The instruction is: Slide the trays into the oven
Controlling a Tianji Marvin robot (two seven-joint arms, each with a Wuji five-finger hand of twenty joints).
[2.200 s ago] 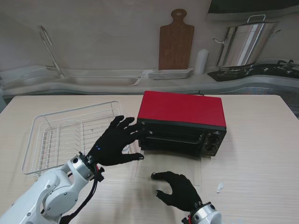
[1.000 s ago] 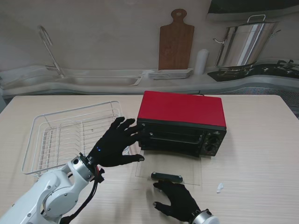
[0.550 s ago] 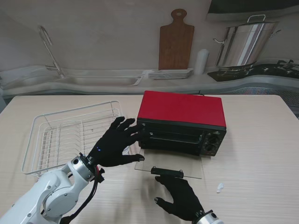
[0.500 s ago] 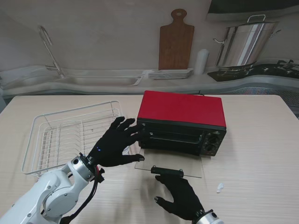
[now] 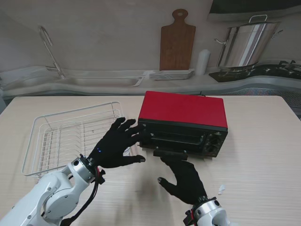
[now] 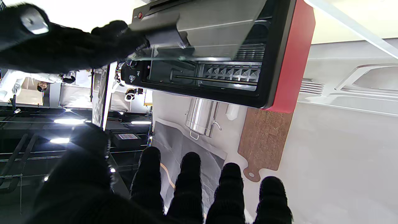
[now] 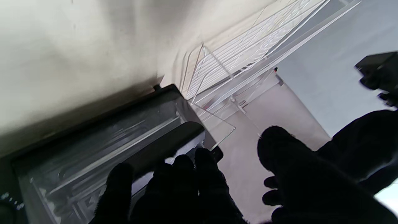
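The red oven (image 5: 183,109) stands mid-table. Its glass door (image 6: 211,28) is tilted almost up against the front. My right hand (image 5: 183,178) is open, and its fingertips press the door's black handle (image 5: 169,153) from underneath while the thumb stays apart. In the right wrist view the fingertips (image 7: 186,165) touch the handle (image 7: 164,146). My left hand (image 5: 116,142) is open, fingers spread in the air in front of the oven's left front corner. Behind the glass, the left wrist view shows a wire rack (image 6: 230,74) inside the oven.
A white wire dish rack (image 5: 66,136) sits left of the oven, close to my left hand. A small white scrap (image 5: 221,189) lies on the table to the right. Cutting board (image 5: 177,40), plates (image 5: 172,74), steel pot (image 5: 244,44) and faucet (image 5: 49,52) line the back counter.
The oven door was lying flat open; my right hand has lifted its handle up and away from me until the door is nearly against the oven. The left hand has not moved.
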